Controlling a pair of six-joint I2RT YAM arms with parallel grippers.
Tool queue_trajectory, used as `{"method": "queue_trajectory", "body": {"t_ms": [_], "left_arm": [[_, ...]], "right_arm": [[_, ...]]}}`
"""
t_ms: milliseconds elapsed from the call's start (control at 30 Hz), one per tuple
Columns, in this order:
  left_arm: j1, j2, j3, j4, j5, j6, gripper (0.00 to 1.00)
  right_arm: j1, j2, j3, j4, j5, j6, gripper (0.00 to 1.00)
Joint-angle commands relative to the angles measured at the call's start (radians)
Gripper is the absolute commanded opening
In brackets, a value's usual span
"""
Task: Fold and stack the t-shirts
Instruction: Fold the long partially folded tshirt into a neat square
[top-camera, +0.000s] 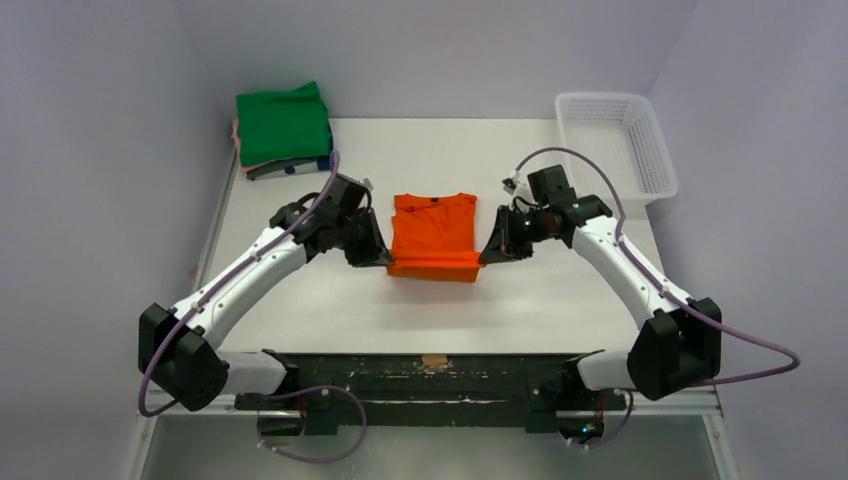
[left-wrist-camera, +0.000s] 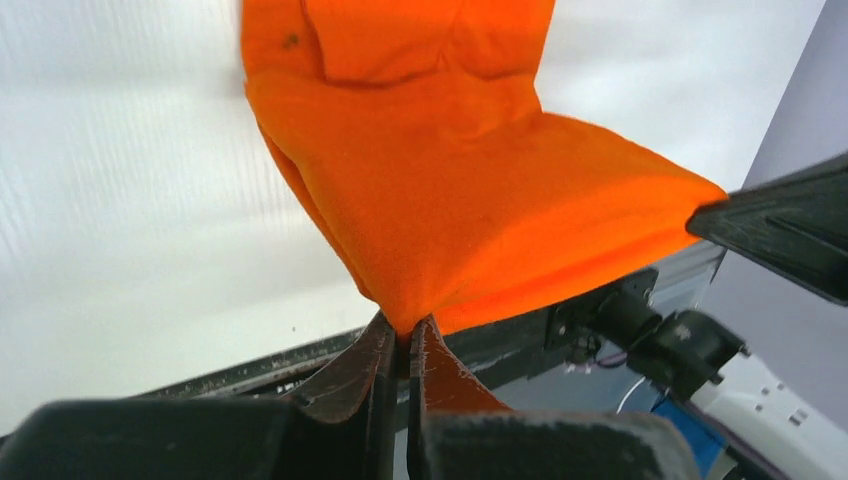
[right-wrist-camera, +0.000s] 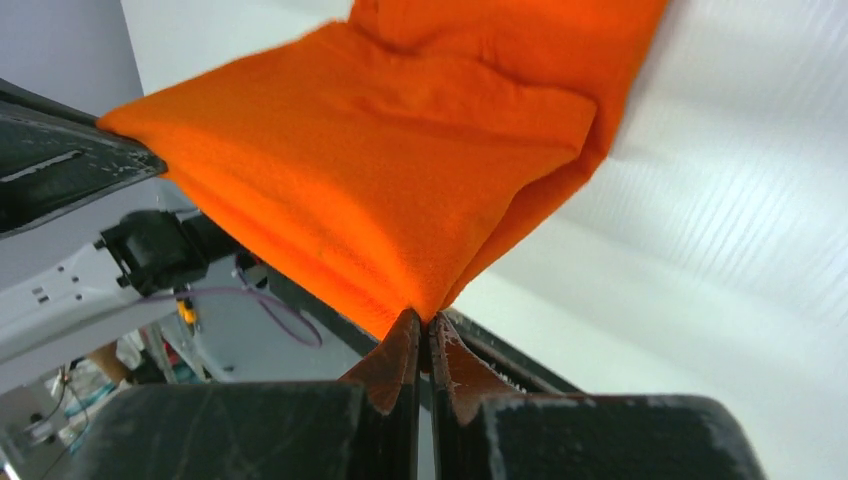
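While both arms reach inward in the top external view, the orange t-shirt lies on the bench to the left of the white basket and nearer the arm bases than it. Its collar end points away from the bases. The left end effector sits at the shirt's near corner on the side away from the basket. The right end effector sits at the near corner on the basket side. A green t-shirt tops a pile far to the left of the basket, with a pink edge showing beneath it. The lower layers are too small to identify.

Left wrist view: the left end effector is closed, pinching a corner of the orange t-shirt. That end of the cloth is raised off the bench. The other black end effector meets the opposite corner, toward the basket side.

Right wrist view: the right end effector is closed, pinching its corner of the orange t-shirt. The cloth spans across to the left end effector, clear of the bench.
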Motion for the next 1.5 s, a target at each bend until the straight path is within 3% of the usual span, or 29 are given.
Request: {"method": "queue_trajectory", "body": {"t_ms": [0,200,867,933,1000,1067,1167,1333,1467], "left_arm": [[0.091,0.072,0.078,0.089,-0.056,0.028,0.00],[0.140,0.290,0.275,0.120,-0.098,0.068,0.00],[0.251,0.903,0.817,0.068,-0.149,0.081,0.00],[0.260,0.967,0.877,0.044,-0.146,0.081,0.10],[0.268,1.022,0.966,0.011,-0.128,0.083,0.34],[0.274,1.051,1.037,-0.023,-0.104,0.093,0.62],[0.273,1.007,1.043,-0.038,-0.104,0.101,0.87],[0.272,0.788,0.810,0.025,-0.115,0.090,0.99],[0.270,0.625,0.649,0.029,-0.161,0.078,1.00]], "right_arm": [[-0.023,0.079,0.128,0.069,0.131,0.019,0.00],[-0.052,0.257,0.327,0.095,0.274,0.039,0.00],[-0.093,0.828,0.750,0.264,0.405,0.042,0.00],[-0.095,0.889,0.775,0.306,0.403,0.036,0.02],[-0.097,0.949,0.825,0.310,0.377,0.030,0.29],[-0.097,0.979,0.888,0.284,0.354,0.026,0.49],[-0.097,0.932,0.906,0.266,0.359,0.014,0.62],[-0.095,0.715,0.694,0.287,0.333,-0.008,0.66],[-0.085,0.540,0.470,0.401,0.078,0.017,0.69]]}}
